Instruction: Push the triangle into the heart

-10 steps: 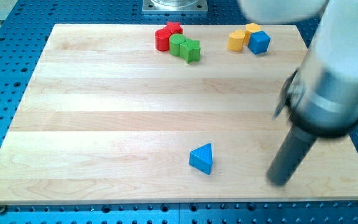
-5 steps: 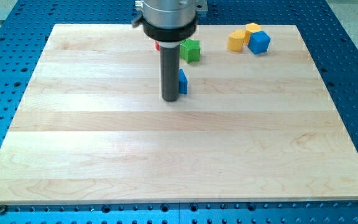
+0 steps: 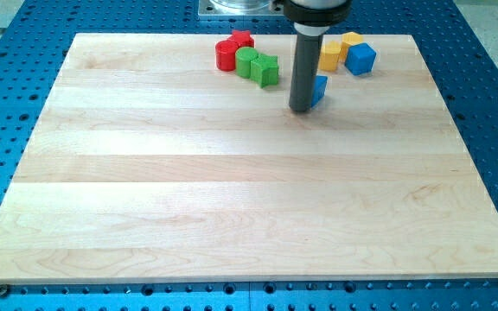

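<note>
Since the earlier frame my tip [image 3: 301, 109] and the blue triangle [image 3: 319, 89] have shifted toward the view's right, and the triangle now sits just below-left of the yellow heart [image 3: 328, 56]. There is no gripper, only the rod, touching the triangle's left side. I judge the push nearly done; next calls for a short shove up-right into the heart.

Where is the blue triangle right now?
The blue triangle sits near the view's top, right of centre, mostly hidden behind my tip, just below the yellow heart.
</note>
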